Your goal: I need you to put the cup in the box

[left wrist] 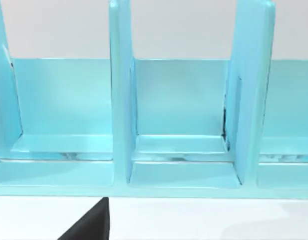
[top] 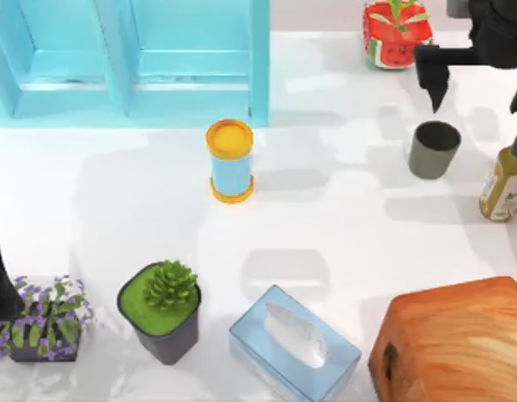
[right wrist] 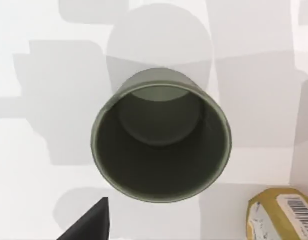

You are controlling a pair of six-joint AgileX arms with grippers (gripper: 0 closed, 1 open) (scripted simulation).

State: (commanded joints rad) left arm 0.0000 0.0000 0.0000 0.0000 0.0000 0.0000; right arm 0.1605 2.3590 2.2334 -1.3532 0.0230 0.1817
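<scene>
The small dark grey-green matte cup (top: 433, 149) is seen upright on the white table (top: 342, 226), the right tool (top: 478, 82) held spread wide above it.

A rendered simulation tabletop: a plain white counter (top: 342, 209) scattered with household props, like a light-blue partitioned plastic box (top: 132, 59) and a blue tissue box (top: 293, 345).

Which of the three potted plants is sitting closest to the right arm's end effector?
The watermelon-patterned pot at the table's far right, just beside the right end effector; the other two plants stand along the near left edge.
</scene>
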